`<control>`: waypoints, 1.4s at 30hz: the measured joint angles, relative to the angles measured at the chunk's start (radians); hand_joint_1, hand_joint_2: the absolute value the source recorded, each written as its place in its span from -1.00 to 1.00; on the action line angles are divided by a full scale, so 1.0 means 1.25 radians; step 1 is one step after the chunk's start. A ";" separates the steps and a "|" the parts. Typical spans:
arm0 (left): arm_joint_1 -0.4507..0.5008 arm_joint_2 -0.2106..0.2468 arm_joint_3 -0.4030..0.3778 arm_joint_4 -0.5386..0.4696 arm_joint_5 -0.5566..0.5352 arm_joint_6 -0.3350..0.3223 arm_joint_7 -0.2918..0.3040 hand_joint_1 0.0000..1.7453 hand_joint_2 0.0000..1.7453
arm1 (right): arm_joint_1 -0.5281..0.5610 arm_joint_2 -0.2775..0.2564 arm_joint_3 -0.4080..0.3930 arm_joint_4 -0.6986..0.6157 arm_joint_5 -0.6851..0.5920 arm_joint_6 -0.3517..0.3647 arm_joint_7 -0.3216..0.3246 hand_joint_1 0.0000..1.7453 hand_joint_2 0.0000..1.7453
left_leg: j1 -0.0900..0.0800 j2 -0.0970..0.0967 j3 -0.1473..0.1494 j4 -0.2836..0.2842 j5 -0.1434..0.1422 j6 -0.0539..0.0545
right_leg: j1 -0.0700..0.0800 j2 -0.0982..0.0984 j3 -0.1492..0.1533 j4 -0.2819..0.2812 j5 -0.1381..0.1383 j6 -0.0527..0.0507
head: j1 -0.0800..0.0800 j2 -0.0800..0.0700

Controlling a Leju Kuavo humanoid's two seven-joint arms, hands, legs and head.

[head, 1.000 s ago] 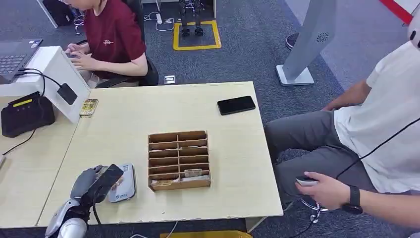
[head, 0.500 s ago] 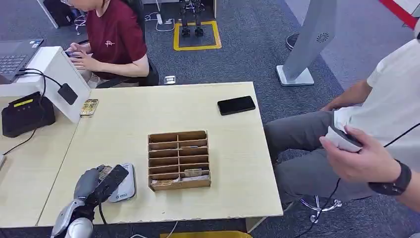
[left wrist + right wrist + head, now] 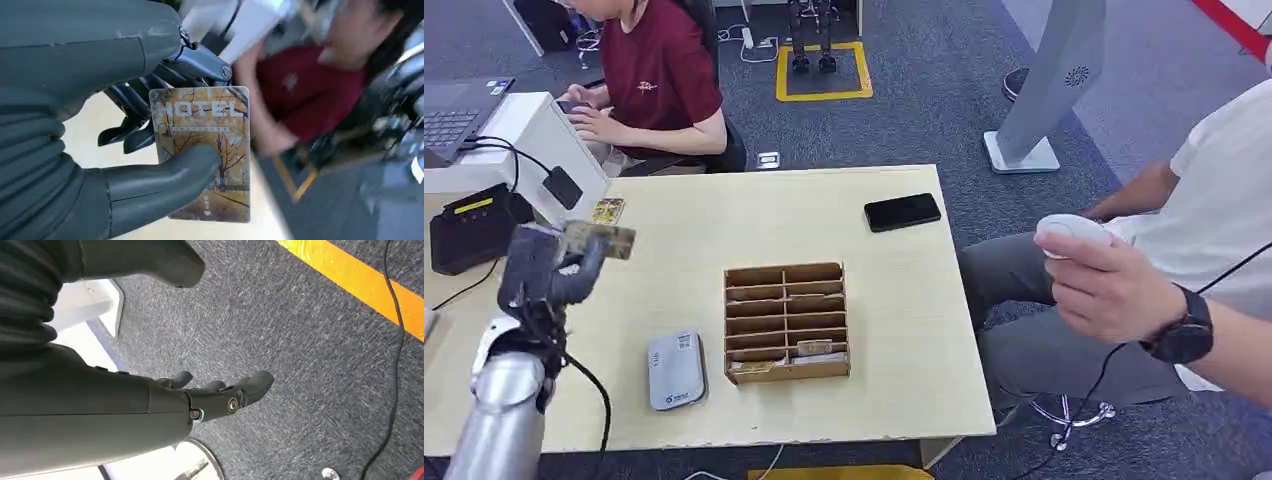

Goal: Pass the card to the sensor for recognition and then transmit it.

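My left hand (image 3: 546,268) is raised above the table's left side and pinches a hotel card (image 3: 601,238) between thumb and fingers. In the left wrist view the card (image 3: 205,150) shows a tree picture and the word HOTEL, with the thumb (image 3: 165,182) across its face. The grey card sensor (image 3: 675,370) lies flat on the table near the front edge, well below and right of the hand. My right hand (image 3: 220,395) hangs over the carpet with fingers apart, holding nothing.
A wooden slotted card box (image 3: 785,322) stands mid-table. A black phone (image 3: 902,212) lies at the back right, another card (image 3: 608,211) at the back left. A black device (image 3: 474,230) sits left. One person sits behind the table, another at the right holds a white mouse (image 3: 1072,230).
My left hand has lifted away from the sensor with the card and moved up and to the left. The person at the right raised the hand holding the mouse.
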 joint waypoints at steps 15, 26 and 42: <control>-0.199 0.075 -0.029 0.041 -0.443 0.217 -0.023 1.00 1.00 | -0.008 -0.002 0.041 0.000 0.000 0.021 -0.001 -1.00 1.00 | 0.000 0.004 0.000 0.000 0.000 0.000 | 0.000 0.004 -0.002 0.000 0.001 0.000 | 0.000 0.000; -0.227 0.180 -0.135 0.207 -0.904 0.405 0.014 1.00 1.00 | -0.021 -0.014 0.089 -0.001 0.000 0.039 -0.013 -1.00 1.00 | 0.000 0.005 0.000 0.000 0.000 -0.001 | 0.000 0.005 -0.003 0.000 0.002 -0.001 | 0.000 0.000; -0.254 0.151 -0.220 0.364 -0.910 0.435 0.031 1.00 1.00 | -0.022 -0.016 0.094 0.000 -0.001 0.036 -0.015 -1.00 1.00 | 0.000 0.006 -0.001 0.000 0.000 -0.001 | 0.000 0.006 -0.004 0.000 0.002 -0.001 | 0.000 0.000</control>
